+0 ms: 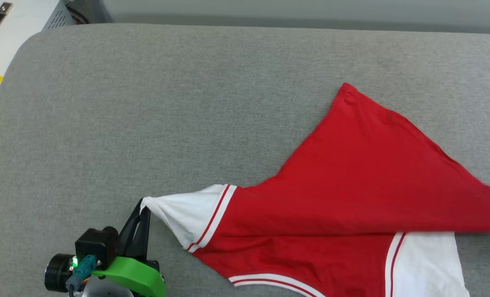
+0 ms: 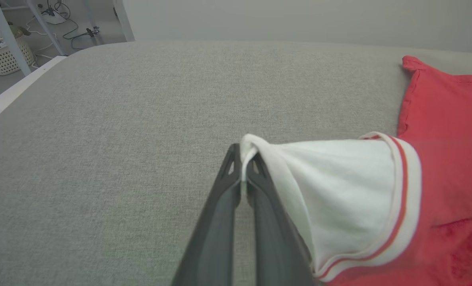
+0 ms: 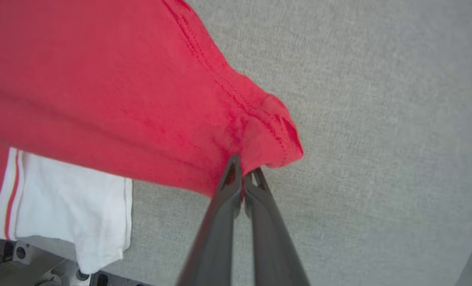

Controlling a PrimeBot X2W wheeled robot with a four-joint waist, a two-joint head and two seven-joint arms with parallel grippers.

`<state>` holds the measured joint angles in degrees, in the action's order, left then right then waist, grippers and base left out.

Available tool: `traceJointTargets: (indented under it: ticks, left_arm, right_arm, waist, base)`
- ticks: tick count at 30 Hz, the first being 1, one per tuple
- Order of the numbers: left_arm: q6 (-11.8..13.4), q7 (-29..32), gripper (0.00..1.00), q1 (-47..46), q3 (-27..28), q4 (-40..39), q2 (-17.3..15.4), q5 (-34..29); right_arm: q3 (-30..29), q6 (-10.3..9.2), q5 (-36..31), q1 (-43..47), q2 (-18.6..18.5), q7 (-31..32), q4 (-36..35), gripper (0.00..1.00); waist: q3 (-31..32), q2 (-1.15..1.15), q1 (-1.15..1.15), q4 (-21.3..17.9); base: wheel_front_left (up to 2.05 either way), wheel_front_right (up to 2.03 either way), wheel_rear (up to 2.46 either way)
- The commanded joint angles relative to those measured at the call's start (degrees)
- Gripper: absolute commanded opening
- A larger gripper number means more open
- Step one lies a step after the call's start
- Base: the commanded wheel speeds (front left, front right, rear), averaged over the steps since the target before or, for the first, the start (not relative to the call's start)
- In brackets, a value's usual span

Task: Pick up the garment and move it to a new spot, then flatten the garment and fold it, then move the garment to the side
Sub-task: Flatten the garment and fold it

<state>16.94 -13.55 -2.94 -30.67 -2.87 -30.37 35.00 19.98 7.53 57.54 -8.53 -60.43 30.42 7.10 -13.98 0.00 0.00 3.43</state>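
The garment (image 1: 352,185) is a red shirt with white sleeves and red-and-white trim, spread over the right half of the grey padded surface. My left gripper (image 1: 143,210) sits at the lower left, shut on the tip of one white sleeve (image 2: 339,190). The left wrist view has my left gripper (image 2: 243,153) pinching the sleeve's edge between its dark fingertips. In the right wrist view my right gripper (image 3: 243,167) is shut on a red hem corner (image 3: 271,131) of the garment (image 3: 100,99). The other white sleeve (image 1: 426,264) lies flat at the lower right.
The grey padded surface (image 1: 145,103) stretches bare to the left and far side. Its rounded far-left corner borders a white table (image 1: 5,41). A wicker basket (image 2: 3,55) and white frame legs stand on the floor beyond the left edge.
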Motion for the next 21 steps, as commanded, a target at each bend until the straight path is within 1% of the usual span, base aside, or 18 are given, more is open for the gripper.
traceJointTargets:
  ticks: [1,6,10,13,15,16,19,21]
  left_arm:
    - [0.3,0.1,0.00,0.7,0.4,-0.2,-0.5,0.6]
    - [0.3,0.4,0.00,0.6,0.2,-0.3,-0.6,0.8]
    - [0.5,0.6,0.00,0.4,0.1,0.0,-0.3,0.9]
    - [0.5,0.6,0.00,0.3,-0.1,0.1,-0.2,0.9]
    - [0.6,0.7,0.00,0.4,-0.3,0.2,-0.2,0.9]
    - [0.6,0.8,0.00,0.4,-0.5,0.1,-0.1,0.9]
    - [0.7,1.0,0.00,0.4,-0.9,-0.1,0.0,0.7]
    - [0.7,1.0,0.00,0.3,-1.2,-0.5,0.1,0.5]
  right_arm:
    - [-0.6,-0.04,0.8,3.2,1.0,-0.8,-0.4,0.00]
    - [-1.8,-0.04,0.7,13.9,5.8,-2.6,-1.2,0.00]
    - [-1.2,-0.04,-1.9,17.2,9.7,-3.8,-0.2,0.00]
    - [-2.0,-0.04,-2.5,17.1,11.1,-4.3,-0.1,0.00]
    - [-3.9,-0.04,-2.7,16.5,11.2,-4.8,-0.5,0.41]
    - [-5.2,-0.04,-2.8,16.3,10.9,-5.0,-0.7,1.00]
    - [-8.4,-0.04,-2.4,15.9,9.7,-4.4,-2.7,1.00]
    - [-11.5,-0.04,-2.5,14.7,8.6,-4.7,-5.4,1.00]
  waist:
    - [2.1,0.00,0.00,-2.9]
    - [1.5,0.00,0.00,-3.2]
    - [1.3,0.00,0.00,-3.1]
    - [1.5,0.00,0.00,-3.0]
    - [2.0,0.00,0.00,-3.0]
    - [2.3,0.00,0.00,-2.9]
    - [2.8,0.00,0.00,-2.6]
    - [2.9,0.00,0.00,-2.3]
  base:
    - [0.00,0.00,0.00]
    - [0.00,0.00,0.00]
    - [0.00,0.00,0.00]
    - [0.00,0.00,0.00]
    - [0.00,0.00,0.00]
    - [0.00,0.00,0.00]
    - [0.00,0.00,0.00]
    - [0.00,0.00,0.00]
